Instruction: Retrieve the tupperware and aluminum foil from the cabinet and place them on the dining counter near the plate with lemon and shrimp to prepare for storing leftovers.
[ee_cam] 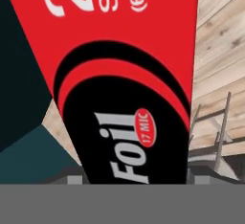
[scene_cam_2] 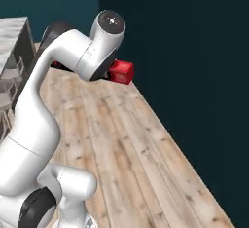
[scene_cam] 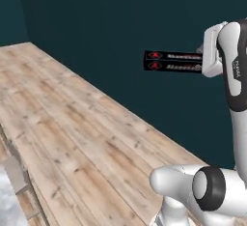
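The aluminum foil (scene_cam: 171, 62), a long black box with red-and-white print, hangs level in the air in front of the dark wall. My gripper (scene_cam: 206, 60) is shut on its right part, and the white hand covers that end. In the right base view the box's red end (scene_cam_2: 121, 72) pokes out from behind my arm. In the hand view the aluminum foil (ee_cam: 129, 89) runs up from between the fingers, with "Foil" readable on it. The tupperware, cabinet and plate are out of view.
A wooden plank floor (scene_cam: 72, 133) stretches along a dark teal wall (scene_cam: 120, 17). A marble counter (scene_cam_2: 12, 29) with grey stools (scene_cam_2: 8, 93) stands at the far left of the right base view. A stool frame (ee_cam: 215, 137) stands on the floor beside the box.
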